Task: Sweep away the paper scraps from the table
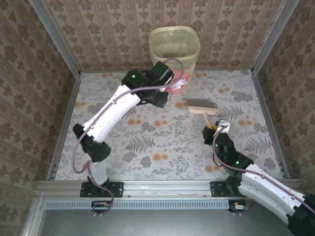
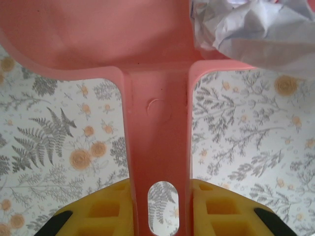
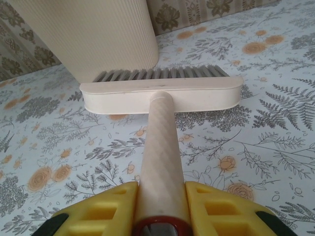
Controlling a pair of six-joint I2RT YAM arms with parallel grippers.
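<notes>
My left gripper point(image 2: 158, 196) is shut on the handle of the pink dustpan point(image 2: 98, 34), its yellow fingers point(image 2: 106, 209) pressed against both sides. Crumpled white and lilac paper scraps point(image 2: 251, 34) lie in the pan. From the top view the dustpan point(image 1: 173, 89) with its paper scraps point(image 1: 180, 81) hangs above the table point(image 1: 147, 142), just in front of the bin. My right gripper point(image 3: 161, 196) is shut on the cream handle of the brush point(image 3: 162, 96). The brush point(image 1: 199, 105) is held above the table point(image 3: 275, 128), bristles pointing toward the far wall, with the right gripper point(image 1: 212, 129) at the near end of its handle.
A pale yellow-green ribbed waste bin point(image 1: 174, 44) stands at the far edge of the table, against the brown patterned wall; the bin point(image 3: 88, 34) is right behind the brush head. Aluminium rails point(image 1: 162, 187) frame the table. The left arm point(image 1: 115, 110) stretches diagonally across the left half.
</notes>
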